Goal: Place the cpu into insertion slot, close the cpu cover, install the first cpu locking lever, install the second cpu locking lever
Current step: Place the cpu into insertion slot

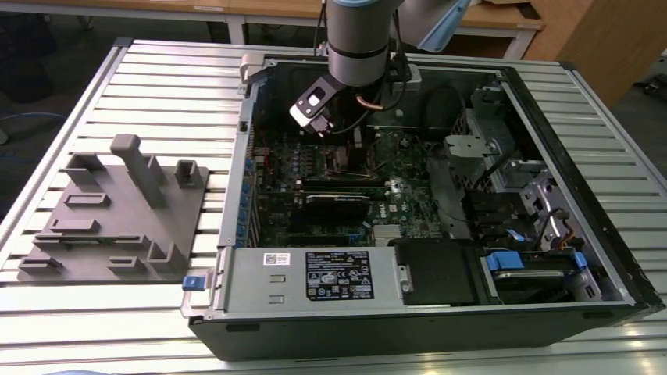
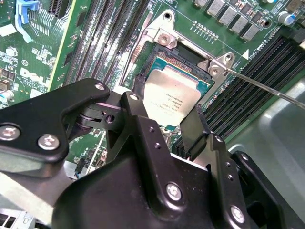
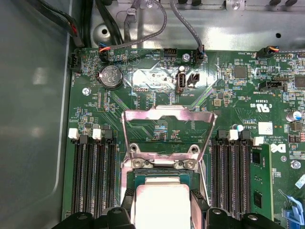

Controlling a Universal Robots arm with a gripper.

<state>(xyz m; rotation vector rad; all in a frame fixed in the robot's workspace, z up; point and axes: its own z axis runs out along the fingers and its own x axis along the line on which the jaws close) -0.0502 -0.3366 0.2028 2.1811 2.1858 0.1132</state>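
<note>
Gripper (image 2: 164, 113) low over the insertion slot (image 2: 189, 56), fingers (image 2: 193, 126) partly spread and pressed on opposite edges of the cpu (image 2: 174, 95). The cpu is held just above the slot. The cpu cover (image 3: 138, 117) is swung open, off the cpu. In the exterior view the gripper works at 12 o'clock inside the computer case (image 1: 224, 234), and a grey fixture block (image 1: 105, 226) sits at the case's 9 o'clock.

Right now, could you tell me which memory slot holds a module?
The outermost slot far from the coin battery: a green module stands in it; others are empty.
</note>
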